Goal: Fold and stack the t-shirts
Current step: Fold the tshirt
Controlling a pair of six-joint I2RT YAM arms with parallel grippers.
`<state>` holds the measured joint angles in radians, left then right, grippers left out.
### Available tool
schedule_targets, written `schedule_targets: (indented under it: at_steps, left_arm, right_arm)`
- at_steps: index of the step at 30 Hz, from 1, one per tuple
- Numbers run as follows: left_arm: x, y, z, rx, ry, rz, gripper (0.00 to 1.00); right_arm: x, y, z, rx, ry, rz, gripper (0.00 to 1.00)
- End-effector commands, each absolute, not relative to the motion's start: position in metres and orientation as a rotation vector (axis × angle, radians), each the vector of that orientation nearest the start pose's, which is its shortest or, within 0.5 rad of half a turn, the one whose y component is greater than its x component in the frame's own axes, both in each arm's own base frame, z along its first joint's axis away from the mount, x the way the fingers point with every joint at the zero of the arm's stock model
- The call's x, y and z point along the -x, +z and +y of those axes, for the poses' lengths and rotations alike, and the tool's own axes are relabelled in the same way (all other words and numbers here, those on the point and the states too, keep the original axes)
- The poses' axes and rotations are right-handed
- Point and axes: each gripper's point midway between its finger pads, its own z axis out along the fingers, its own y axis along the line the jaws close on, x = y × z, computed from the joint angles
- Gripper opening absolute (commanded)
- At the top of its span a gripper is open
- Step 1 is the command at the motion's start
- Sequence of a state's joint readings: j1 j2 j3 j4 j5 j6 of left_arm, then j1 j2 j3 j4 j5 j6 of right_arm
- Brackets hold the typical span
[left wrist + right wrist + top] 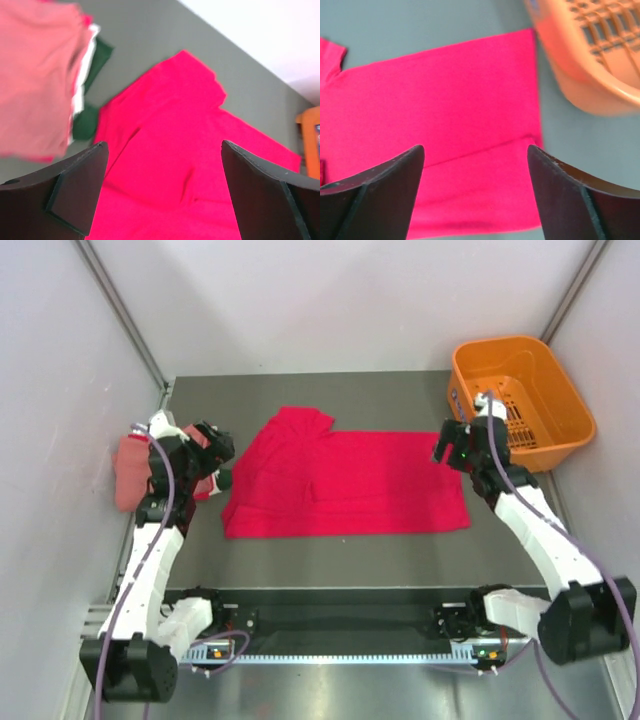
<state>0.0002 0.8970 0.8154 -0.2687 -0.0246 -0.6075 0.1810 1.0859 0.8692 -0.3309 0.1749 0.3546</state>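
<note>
Grey table [330, 550] under everything; across its middle lies the bright crimson t-shirt [350, 485], spread flat in a long band, collar end and one sleeve bunched toward the far left, hem end toward the right edge; a fold line runs along its near side in the right wrist view. Orange plastic basket [470, 365] sits in the far right corner, just beside the shirt's hem corner. At the left edge, a folded pile: the salmon pink t-shirt [35, 75] on top, a pale t-shirt [82, 75] showing as a thin edge beneath, the dark green t-shirt [85, 125] peeking out lower down. Left gripper [162, 150] hangs between pile and crimson shirt, jaws spread wide, gripping nothing; right gripper [475, 150] hovers over the hem end, jaws wide as well, nothing between them.
</note>
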Motion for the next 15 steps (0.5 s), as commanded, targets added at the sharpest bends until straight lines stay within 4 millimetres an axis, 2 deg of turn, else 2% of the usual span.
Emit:
schedule_targets:
  at_steps: [1,2,3,4,5,6,7,8,10,11,12,13,14,15]
  left_arm:
    - [-0.365,0.284,-0.031,0.48,-0.474,1.713,0.99]
    - [-0.372,0.282,-0.034,0.487,-0.491,1.729,0.98]
    - [-0.387,0.274,-0.041,0.478,-0.52,1.773,0.97]
    - [-0.395,0.271,-0.045,0.47,-0.543,1.794,0.97]
    - [-0.404,0.268,-0.048,0.473,-0.562,1.813,0.97]
    - [-0.419,0.259,-0.05,0.484,-0.568,1.843,0.98]
    - [-0.426,0.255,-0.061,0.463,-0.589,1.86,0.99]
    - [-0.436,0.255,-0.064,0.454,-0.59,1.851,0.99]
    - [-0.458,0.241,-0.076,0.44,-0.564,1.898,0.99]
    - [-0.466,0.237,-0.08,0.432,-0.541,1.918,0.99]
    - [-0.485,0.232,-0.084,0.404,-0.507,1.941,0.97]
    - [-0.492,0.227,-0.092,0.39,-0.48,1.958,0.97]
    - [-0.499,0.22,-0.096,0.369,-0.462,1.982,0.97]
    - [-0.515,0.211,-0.099,0.371,-0.451,2.001,0.96]
  right_arm:
    - [-0.371,0.218,0.062,-0.2,0.124,2.036,0.81]
    - [-0.38,0.204,0.064,-0.19,0.102,2.085,0.8]
    - [-0.389,0.212,0.065,-0.185,0.099,2.075,0.78]
    - [-0.395,0.208,0.066,-0.166,0.084,2.091,0.77]
    - [-0.403,0.194,0.066,-0.163,0.058,2.133,0.76]
    - [-0.412,0.199,0.065,-0.169,0.038,2.124,0.75]
    - [-0.417,0.196,0.065,-0.16,0.024,2.132,0.75]
    - [-0.425,0.185,0.065,-0.158,0.005,2.157,0.74]
    - [-0.44,0.19,0.065,-0.157,-0.02,2.146,0.7]
    - [-0.447,0.176,0.065,-0.158,-0.039,2.176,0.69]
    - [-0.457,0.183,0.065,-0.162,-0.043,2.162,0.68]
    - [-0.461,0.18,0.066,-0.16,-0.05,2.173,0.67]
    - [-0.467,0.165,0.067,-0.154,-0.065,2.209,0.66]
    - [-0.475,0.169,0.069,-0.158,-0.06,2.2,0.64]
